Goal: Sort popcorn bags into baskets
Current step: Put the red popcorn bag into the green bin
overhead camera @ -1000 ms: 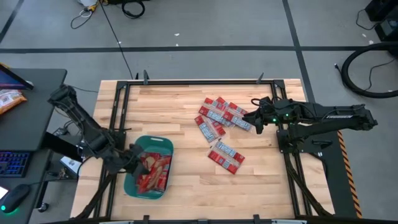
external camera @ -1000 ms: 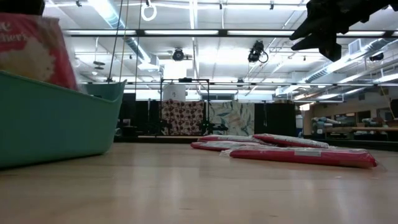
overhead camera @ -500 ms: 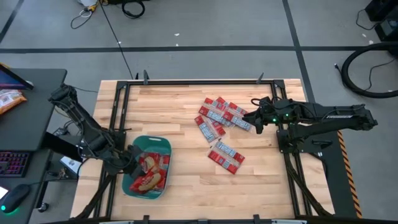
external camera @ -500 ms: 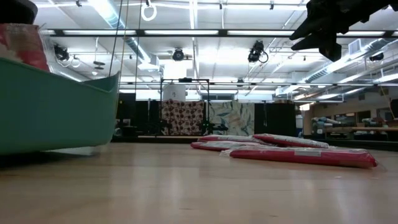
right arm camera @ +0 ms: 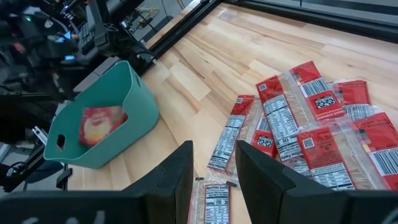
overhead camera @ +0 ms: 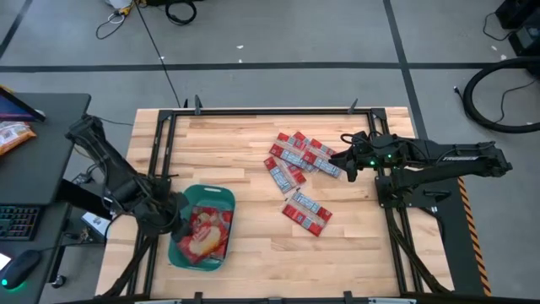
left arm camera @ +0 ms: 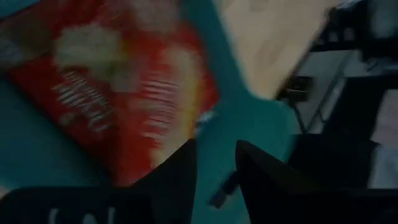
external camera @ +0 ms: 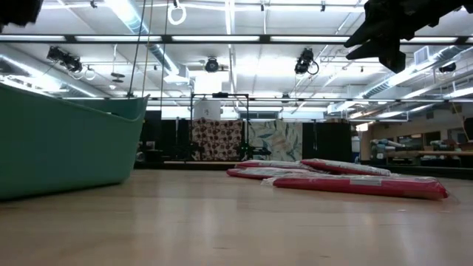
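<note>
The teal basket (overhead camera: 218,199) stands at the table's near left; its wall also fills the left of the low view (external camera: 66,144). A large red popcorn bag with a yellowish picture (overhead camera: 202,241) lies flat inside it, also seen in the left wrist view (left arm camera: 118,93) and the right wrist view (right arm camera: 99,122). My left gripper (overhead camera: 173,218) hovers open over the basket's left rim, touching nothing. Several small red packets (overhead camera: 299,156) lie in a loose pile at mid-right, two more (overhead camera: 306,213) nearer. My right gripper (overhead camera: 346,165) waits open above the pile's right edge.
Black frame rails run along the table's left and right sides (overhead camera: 156,169). Bare wood lies between the basket and the packets (overhead camera: 253,211). A desk with a keyboard and mouse stands off the table's left (overhead camera: 25,219).
The large red bag stood upright above the basket's rim a second ago; it has sunk and tipped over, and now lies flat inside, out of the low view. The basket rocked briefly and has settled. My left gripper has drawn slightly toward the table's left edge.
</note>
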You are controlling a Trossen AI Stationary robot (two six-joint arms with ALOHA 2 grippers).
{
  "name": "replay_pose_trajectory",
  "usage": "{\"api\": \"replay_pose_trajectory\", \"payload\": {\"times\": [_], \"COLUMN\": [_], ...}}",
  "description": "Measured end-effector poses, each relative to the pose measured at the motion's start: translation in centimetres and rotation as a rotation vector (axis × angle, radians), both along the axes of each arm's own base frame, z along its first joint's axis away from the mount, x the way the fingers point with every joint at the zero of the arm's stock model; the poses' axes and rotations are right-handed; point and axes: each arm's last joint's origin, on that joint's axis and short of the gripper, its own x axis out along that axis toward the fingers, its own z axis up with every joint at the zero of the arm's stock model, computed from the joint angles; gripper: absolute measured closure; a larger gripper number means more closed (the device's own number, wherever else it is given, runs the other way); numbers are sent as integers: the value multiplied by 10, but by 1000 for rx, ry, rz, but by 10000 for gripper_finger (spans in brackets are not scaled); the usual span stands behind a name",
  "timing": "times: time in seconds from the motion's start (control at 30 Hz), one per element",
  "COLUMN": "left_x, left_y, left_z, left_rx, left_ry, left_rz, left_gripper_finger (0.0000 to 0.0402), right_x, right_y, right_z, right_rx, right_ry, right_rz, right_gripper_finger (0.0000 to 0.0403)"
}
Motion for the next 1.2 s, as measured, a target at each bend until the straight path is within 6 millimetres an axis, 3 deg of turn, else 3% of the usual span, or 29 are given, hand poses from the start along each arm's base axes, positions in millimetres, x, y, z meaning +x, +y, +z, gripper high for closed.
{"api": "replay_pose_trajectory", "payload": {"times": [0.2,0.53,1.2], "left_x": [7,25,122], "left_y": [5,16,17], "left_z": [19,30,50], "left_rx": [40,123,355], "left_ry": [-74,-130,-106], "left_rz": [-4,61,-215], "left_gripper_finger": [285,285,285], "right_x": [0,0,15], "right_y": [0,0,1], "right_z": [0,0,-12], "right_rx": [-4,-6,14], "right_ry": [0,0,89], "right_rz": [2,2,53], "right_gripper_finger": [277,277,277]}}
